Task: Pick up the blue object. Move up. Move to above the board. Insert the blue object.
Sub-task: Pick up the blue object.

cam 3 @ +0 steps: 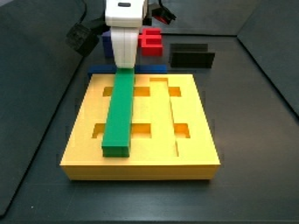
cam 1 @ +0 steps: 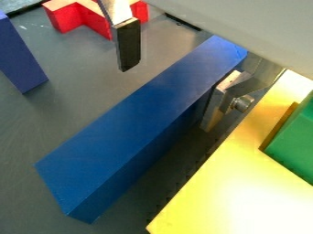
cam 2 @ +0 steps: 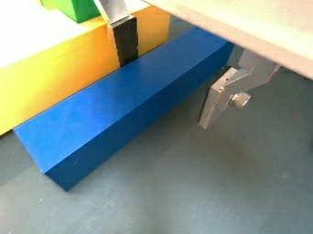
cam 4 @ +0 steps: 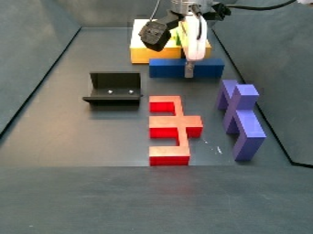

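**Gripper astride the blue bar, lift not yet begun**

The blue object lies flat on the floor, just beside the board at its edge nearest the red block. Nothing is inserted yet apart from the green bar; picking up, raising, carrying and inserting all look to remain.

The gripper is down over the bar, its fingers apart on either side (one at the bar's board side, one at its open side). Whether the pads already press it, I cannot tell. In a side view the gripper sits at 12 o'clock from the red block.

Dark floor carries board, blue object, fixture, gripper straddling bar
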You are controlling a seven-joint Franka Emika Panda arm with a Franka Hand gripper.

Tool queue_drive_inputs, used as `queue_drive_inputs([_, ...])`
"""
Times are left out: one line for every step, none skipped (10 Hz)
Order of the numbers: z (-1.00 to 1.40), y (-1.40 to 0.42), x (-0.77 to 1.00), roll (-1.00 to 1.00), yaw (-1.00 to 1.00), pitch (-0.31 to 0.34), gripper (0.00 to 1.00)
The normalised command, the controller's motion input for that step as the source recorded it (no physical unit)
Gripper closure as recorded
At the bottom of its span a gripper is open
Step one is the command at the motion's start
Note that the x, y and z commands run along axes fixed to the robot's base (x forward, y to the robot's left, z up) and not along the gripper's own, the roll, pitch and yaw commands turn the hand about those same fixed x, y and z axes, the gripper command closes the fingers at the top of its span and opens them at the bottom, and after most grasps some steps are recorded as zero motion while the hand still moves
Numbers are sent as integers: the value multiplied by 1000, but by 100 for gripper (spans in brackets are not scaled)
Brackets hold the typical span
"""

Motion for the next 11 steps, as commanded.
queue_drive_inputs([0, 0, 0, 0, 0, 0, 0])
queue_drive_inputs([0, 0, 0, 0, 0, 0, 100])
queue_drive_inputs([0, 0, 0, 0, 0, 0, 100])
queue_drive_inputs([0, 0, 0, 0, 0, 0, 100])
queue_drive_inputs([0, 0, 0, 0, 0, 0, 100])
queue_drive_inputs([0, 0, 0, 0, 0, 0, 100])
queue_drive_inputs([0, 0, 0, 0, 0, 0, 100])
queue_drive_inputs([0, 0, 0, 0, 0, 0, 100])
queue_drive_inputs([0, 0, 0, 0, 0, 0, 100])
queue_drive_inputs([0, 0, 0, 0, 0, 0, 100])
queue_drive_inputs([0, 0, 0, 0, 0, 0, 100])
